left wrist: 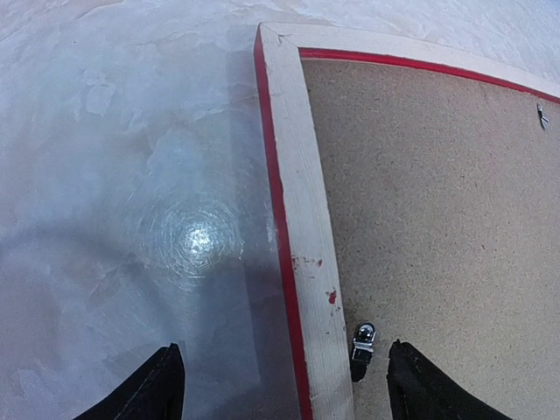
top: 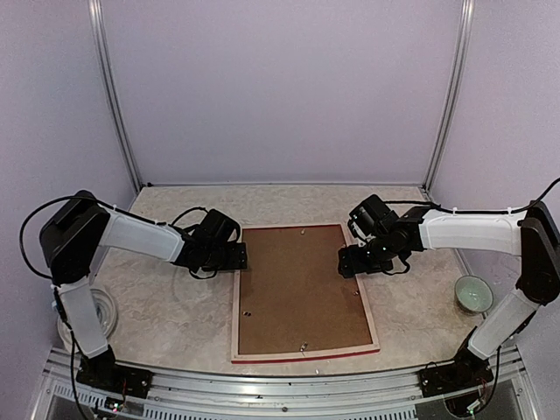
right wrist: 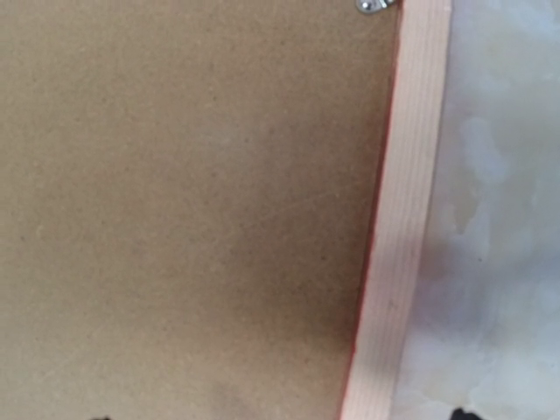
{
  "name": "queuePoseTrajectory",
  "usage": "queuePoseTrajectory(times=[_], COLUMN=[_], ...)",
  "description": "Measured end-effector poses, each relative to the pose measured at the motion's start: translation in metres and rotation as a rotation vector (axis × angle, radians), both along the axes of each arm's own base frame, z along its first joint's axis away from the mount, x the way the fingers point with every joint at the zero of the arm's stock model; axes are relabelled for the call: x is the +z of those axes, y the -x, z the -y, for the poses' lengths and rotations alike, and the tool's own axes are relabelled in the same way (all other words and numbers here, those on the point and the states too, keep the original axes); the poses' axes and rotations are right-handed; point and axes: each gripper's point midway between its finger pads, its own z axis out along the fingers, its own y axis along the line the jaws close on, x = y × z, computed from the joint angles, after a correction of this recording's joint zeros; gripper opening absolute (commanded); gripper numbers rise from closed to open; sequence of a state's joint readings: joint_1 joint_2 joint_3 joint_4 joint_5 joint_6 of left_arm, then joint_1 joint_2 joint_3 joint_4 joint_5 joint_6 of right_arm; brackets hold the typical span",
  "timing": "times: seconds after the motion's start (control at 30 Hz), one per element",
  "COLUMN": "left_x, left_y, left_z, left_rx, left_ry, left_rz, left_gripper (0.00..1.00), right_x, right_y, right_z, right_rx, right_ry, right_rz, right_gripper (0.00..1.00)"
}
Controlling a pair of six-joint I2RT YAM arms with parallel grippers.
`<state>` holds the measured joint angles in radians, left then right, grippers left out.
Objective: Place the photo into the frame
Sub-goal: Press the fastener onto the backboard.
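The frame lies face down on the table, pale wood back up, red along its outer edge. The brown backing board fills it. The photo is hidden. My left gripper is open at the frame's left bar; in the left wrist view its fingers straddle the bar, one over the table and one over the board, next to a metal clip. My right gripper is open over the right bar and the board; only its fingertips show, at the bottom edge.
A pale green bowl stands on the table at the right, by the right arm. A white round object lies at the left, behind the left arm. Small metal clips sit along the board's edges. Walls close the back and sides.
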<state>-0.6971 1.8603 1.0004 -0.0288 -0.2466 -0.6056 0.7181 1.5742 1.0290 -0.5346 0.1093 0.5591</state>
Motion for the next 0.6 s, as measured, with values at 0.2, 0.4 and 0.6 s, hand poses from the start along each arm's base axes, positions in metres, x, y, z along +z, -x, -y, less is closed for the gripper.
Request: queuePoseTrajectory(times=[0.2,0.4,0.6], left_x=[-0.0009,-0.0014,-0.0022], left_y=[0.0003,0.0004,0.0008], left_z=[-0.0009,-0.0015,-0.0024], left_rx=[0.002,0.01,0.014], left_ry=[-0.001,0.004,0.003], left_rz=[-0.002,-0.002,-0.003], left_gripper=[0.74,0.65,0.65], right_x=[0.0003,0.0003,0.0004], right_y=[-0.0004,-0.0005,-0.0005], right_z=[-0.0004,-0.0005,-0.0005], right_rx=[-0.001,-0.001,-0.003], right_ry=[-0.002,-0.003,-0.004], right_rz=[0.002,0.002,0.002], right_gripper=[0.83,0.83,0.83])
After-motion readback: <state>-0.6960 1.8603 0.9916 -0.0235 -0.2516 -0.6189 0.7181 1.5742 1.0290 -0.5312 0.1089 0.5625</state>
